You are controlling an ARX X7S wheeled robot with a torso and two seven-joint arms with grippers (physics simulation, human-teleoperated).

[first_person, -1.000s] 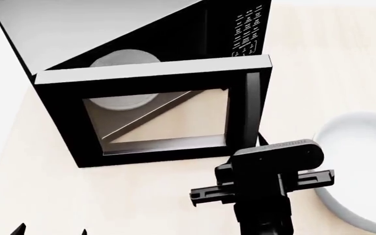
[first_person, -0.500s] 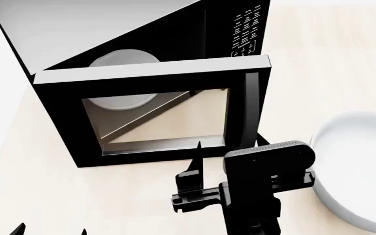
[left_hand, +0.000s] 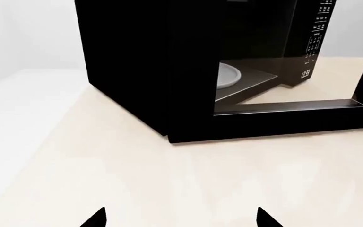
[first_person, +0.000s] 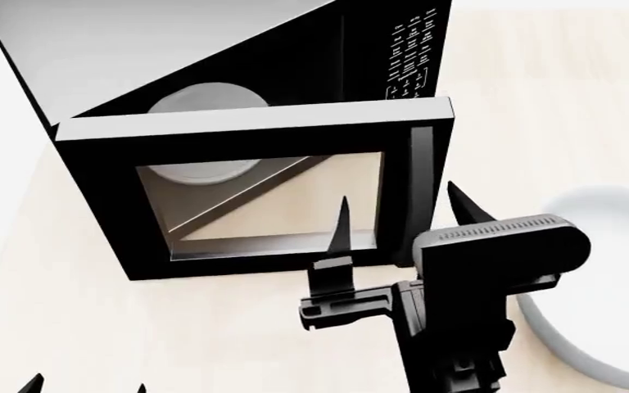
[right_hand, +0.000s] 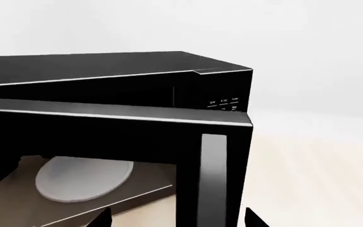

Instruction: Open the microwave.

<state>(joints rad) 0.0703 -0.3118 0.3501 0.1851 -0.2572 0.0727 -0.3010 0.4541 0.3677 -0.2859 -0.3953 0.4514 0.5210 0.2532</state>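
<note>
On pale wood counter point(first_person: 52, 327): boxy black microwave point(first_person: 238, 106), glass door point(first_person: 260, 196) ajar.

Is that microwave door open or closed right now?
Open, partway. The door has swung clear of the microwave, hinged at its left, leaving a wedge-shaped gap where the white turntable shows inside.

The microwave point(first_person: 238, 123) has a smooth black casing, glossy on its side, with a glossy black top that looks pale grey where it reflects light. Its door window is clear, tinted glass, and the door handle point(first_person: 421, 192) is a satin grey strip. The turntable point(right_hand: 83, 177) is plain smooth white. The tabletop point(left_hand: 188, 179) shows pale wood with faint grain, matt. The right gripper point(first_person: 396, 217) is matt black plastic.
</note>
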